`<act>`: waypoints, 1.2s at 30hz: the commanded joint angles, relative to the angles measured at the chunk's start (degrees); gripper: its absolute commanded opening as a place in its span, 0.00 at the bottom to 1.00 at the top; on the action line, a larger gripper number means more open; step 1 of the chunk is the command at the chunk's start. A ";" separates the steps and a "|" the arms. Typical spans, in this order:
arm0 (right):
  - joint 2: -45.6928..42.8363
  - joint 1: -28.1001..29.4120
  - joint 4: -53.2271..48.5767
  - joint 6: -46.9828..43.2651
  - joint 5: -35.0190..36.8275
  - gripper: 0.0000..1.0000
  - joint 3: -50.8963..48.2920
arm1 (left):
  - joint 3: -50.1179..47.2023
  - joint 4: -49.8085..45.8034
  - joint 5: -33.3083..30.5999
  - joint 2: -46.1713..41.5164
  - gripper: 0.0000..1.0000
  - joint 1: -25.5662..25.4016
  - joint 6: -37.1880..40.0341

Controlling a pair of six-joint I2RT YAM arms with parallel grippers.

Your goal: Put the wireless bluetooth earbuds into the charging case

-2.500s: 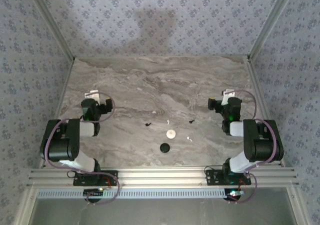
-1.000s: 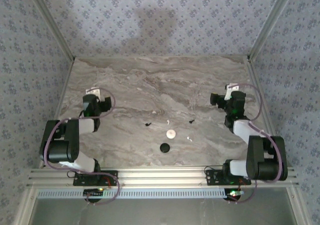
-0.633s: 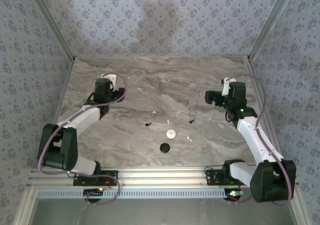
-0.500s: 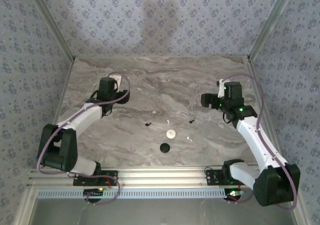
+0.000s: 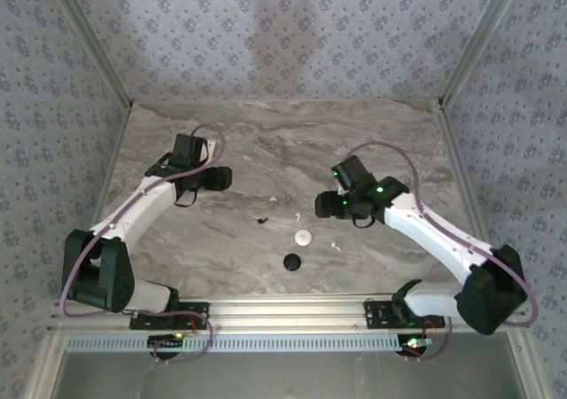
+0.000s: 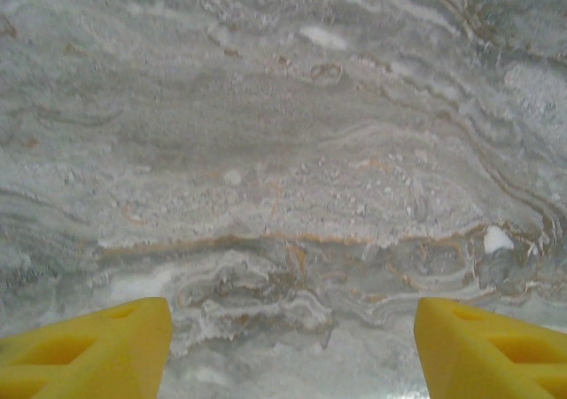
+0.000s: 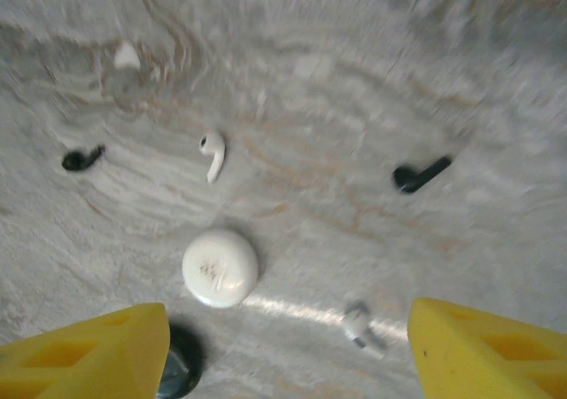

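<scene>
We see both arms reaching out over the marble table [image 5: 221, 142], with the task's pieces gathered in the near middle and open stone around them on every side. The left gripper [image 6: 292, 328] hangs over plain marble on the left half. Its yellow fingers [image 6: 89, 350] are spread wide with nothing between them, and it is well apart from every piece. The right gripper [image 7: 288, 328] hovers above the cluster from the right, likewise released, its jaws parted and empty. Below it the white round case [image 7: 220, 269] lies flat. The black round case [image 7: 182, 372] sits just nearer to us, partly hidden behind one of that gripper's yellow fingers. Loose on the stone, outside both cases, we find the far white earbud [image 7: 212, 155] just beyond the white round case and the left black earbud [image 7: 81, 159] out to its left. The right black earbud [image 7: 421, 174] lies off to the right. The near white earbud [image 7: 363, 328] lies right of the white round case, seen in the gap between the right gripper's fingers. All the pieces lie apart from one another. The far half of the table runs open up to the wallpapered walls [image 5: 266, 53], which close three sides. The aluminium rail [image 5: 283, 310] bounds the near edge, with a strip of stone between it and the black round case.
</scene>
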 commanded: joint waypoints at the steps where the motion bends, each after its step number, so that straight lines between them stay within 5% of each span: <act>1: 5.71 4.08 -4.82 8.65 1.29 0.70 3.97 | 0.39 -3.25 1.41 -1.59 0.73 -0.23 -1.76; 16: 25.63 9.10 -4.51 11.53 -1.15 0.75 12.08 | -0.54 -2.76 3.35 -0.77 0.73 0.87 -2.94; 36: 33.10 9.66 -1.94 11.99 -3.88 0.64 11.39 | -0.89 -3.31 3.96 0.20 0.72 1.97 -2.37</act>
